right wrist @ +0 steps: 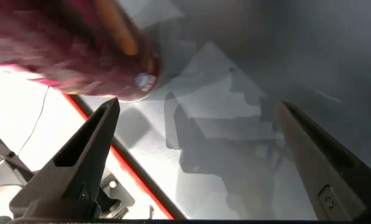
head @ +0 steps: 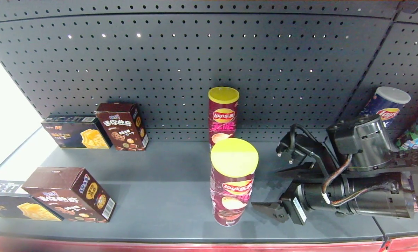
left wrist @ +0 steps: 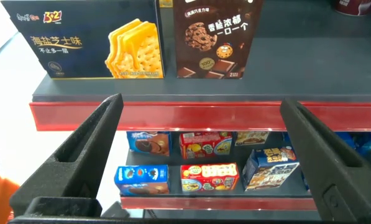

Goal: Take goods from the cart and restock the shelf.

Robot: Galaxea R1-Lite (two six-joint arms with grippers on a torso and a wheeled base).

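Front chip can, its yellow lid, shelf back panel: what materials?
Front chip can: likely cardboard tube, glossy printed wrap catching glare. Yellow lid: probably plastic, smooth and matte. Back panel: seemingly dark painted metal, rows of punched holes.

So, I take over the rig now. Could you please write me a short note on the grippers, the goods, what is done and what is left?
Right gripper: open, empty, over the shelf, beside the front chip can.
Left gripper: open, empty, before the shelf's red front edge.
Goods: front chip can upright mid-shelf, back chip can upright behind it; four biscuit boxes at the shelf's left.
Done: the front chip can stands free on the shelf.
Left: draw the right arm back; probably fetch more goods from the cart.
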